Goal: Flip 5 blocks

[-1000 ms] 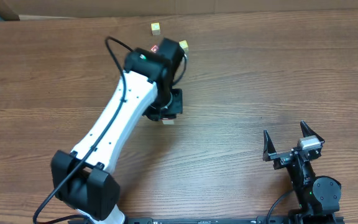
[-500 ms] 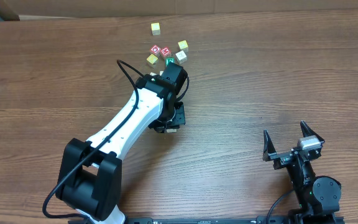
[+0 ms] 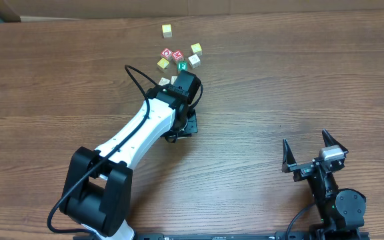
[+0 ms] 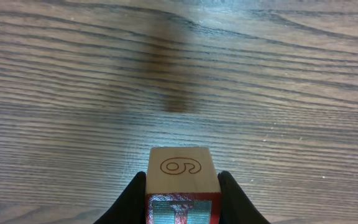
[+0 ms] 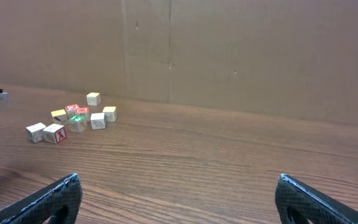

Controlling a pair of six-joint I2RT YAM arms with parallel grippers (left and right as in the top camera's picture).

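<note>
Block [image 4: 179, 167] with a circled numeral on top is pinched in my left gripper [image 4: 183, 198], short of the cube cluster [image 3: 180, 59] near the table's [image 3: 312, 67] far edge. My arm has swung off that cluster; set-down seems next. Right gripper [image 3: 305, 143] gapes idle.

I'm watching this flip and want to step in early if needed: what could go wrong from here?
1. The left gripper pinches the wooden block by two sides only, so on release it could tip and settle on the wrong face.
2. The left arm sits close to the pale block at the edge of the cluster, so a swing might knock it.
</note>
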